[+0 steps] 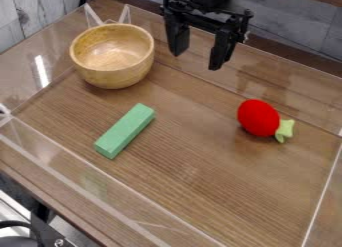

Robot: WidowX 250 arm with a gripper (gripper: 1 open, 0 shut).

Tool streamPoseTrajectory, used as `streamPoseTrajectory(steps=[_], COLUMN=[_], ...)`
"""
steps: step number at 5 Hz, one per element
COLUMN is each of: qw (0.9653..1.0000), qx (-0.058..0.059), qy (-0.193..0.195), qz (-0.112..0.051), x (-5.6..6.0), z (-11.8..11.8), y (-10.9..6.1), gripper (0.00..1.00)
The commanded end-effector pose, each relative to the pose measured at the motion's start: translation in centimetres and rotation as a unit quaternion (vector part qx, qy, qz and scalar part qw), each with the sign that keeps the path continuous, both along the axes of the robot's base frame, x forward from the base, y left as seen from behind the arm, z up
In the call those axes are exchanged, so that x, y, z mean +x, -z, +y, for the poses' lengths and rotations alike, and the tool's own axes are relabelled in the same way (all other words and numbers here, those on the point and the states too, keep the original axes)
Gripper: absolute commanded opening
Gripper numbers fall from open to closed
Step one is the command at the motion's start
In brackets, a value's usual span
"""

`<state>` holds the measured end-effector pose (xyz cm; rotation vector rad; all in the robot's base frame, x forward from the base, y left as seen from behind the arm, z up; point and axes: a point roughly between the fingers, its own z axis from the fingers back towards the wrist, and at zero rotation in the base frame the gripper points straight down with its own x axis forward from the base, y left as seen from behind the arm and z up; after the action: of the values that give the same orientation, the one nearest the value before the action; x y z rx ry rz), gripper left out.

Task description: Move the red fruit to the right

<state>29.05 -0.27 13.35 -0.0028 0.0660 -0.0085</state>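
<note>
Gripper (197, 63) hanging open over the tabletop (191, 151), holding nothing. Fruit (258, 117) lying at image right, leafy cap toward the right edge. For the reach: center over the red body, keep fingers off the cap, descend straight, close gently.

From my end of the feed, no legible txt, labels, brands, nos. or signs in the cam view.
</note>
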Motion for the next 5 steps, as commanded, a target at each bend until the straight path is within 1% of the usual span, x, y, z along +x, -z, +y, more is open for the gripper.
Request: streamPoseTrajectory(steps=[1, 2, 3, 4, 5], qw=[0.9998, 1.0, 0.9999, 0.9999, 0.9999], qx=[0.0, 0.002, 0.007, 0.003, 0.004], qy=[-0.021, -0.006, 0.01, 0.012, 0.01], qz=[0.0, -0.003, -0.007, -0.01, -0.01], x=[0.7, 1.0, 1.3, 1.2, 1.4], z=[-0.5, 0.3, 1.2, 0.6, -0.4], y=[-0.2, -0.2, -1.1, -1.7, -2.0], gripper=[1.0, 1.0, 1.0, 1.0, 1.0])
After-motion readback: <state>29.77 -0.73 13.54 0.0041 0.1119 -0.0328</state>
